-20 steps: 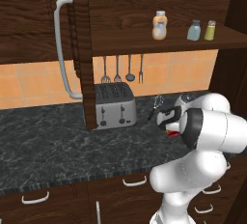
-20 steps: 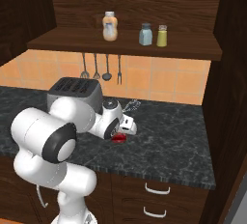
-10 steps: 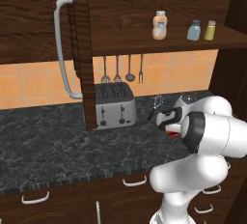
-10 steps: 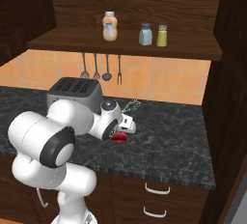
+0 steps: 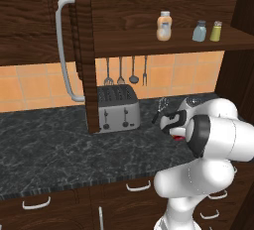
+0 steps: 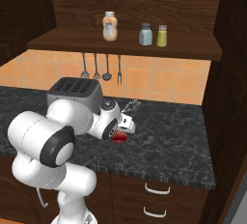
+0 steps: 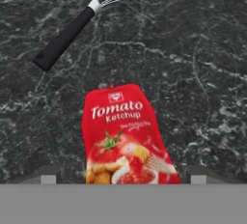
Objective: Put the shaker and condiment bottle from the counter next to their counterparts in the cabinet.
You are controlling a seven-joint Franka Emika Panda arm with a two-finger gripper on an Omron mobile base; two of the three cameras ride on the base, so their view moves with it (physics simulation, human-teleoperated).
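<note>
The red bottle lies flat on the black worktop, its label facing up and reading "Tomato Ketchup" over a picture of tomatoes and fried bites. In the hand view it runs from the middle of the frame down to the bottom edge, between the two fingertips, which stand apart on either side of it; whether they touch it cannot be told. Beyond the bottle, a whisk with a black handle rests on the worktop, well apart from it, its wire head towards the wall.

From the right base view the tool is low over the worktop, tilted down at the bottle, a small red patch just under the white wrist. The whisk lies just behind it, and a grey toaster stands to the left, partly behind the arm. From the left base view the bottle peeps out red beside the forearm.

In the cabinet above, the shelf carries three things: a peach-orange bottle with a white cap on the left, then the blue-grey shaker and the yellow-green shaker just beside each other on the right. The cabinet door stands open, edge-on, with its grey bar handle to the left. Utensils hang on the orange tiles under the shelf.
</note>
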